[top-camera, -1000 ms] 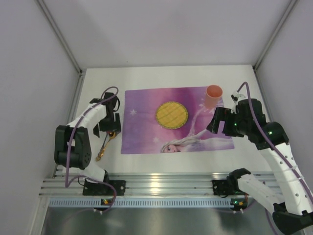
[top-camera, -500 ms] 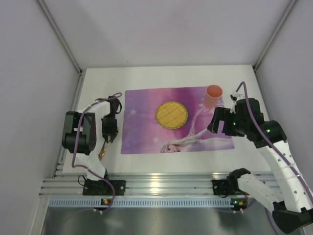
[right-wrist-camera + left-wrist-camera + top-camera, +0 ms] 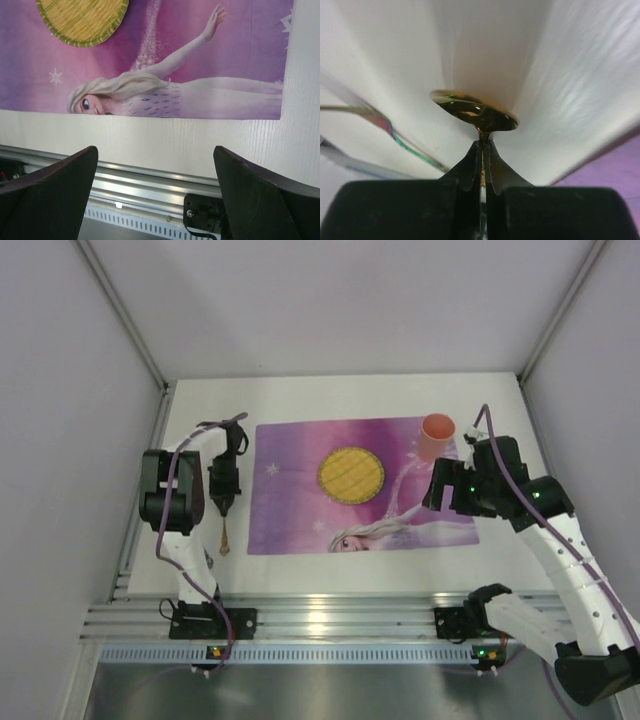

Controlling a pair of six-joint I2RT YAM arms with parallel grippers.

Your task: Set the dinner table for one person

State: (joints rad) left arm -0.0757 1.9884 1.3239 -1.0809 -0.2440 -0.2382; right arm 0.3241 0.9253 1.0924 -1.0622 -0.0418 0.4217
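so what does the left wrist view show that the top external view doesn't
Only the left wrist view: the left arm's black fingers pinched shut on the neck of the gold metal spoon, just below its bowl, and a thin iridescent metal utensil to its left. Only the top external view: the orange cup at the placemat's far right corner, the round yellow woven coaster, the right arm. Both: the spoon, the white rectangular tabletop, the purple princess placemat.

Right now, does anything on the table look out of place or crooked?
Nothing spilled or damaged. The purple placemat lies slightly skewed to the front rail, and the left fingers pinch a gold spoon by its neck.
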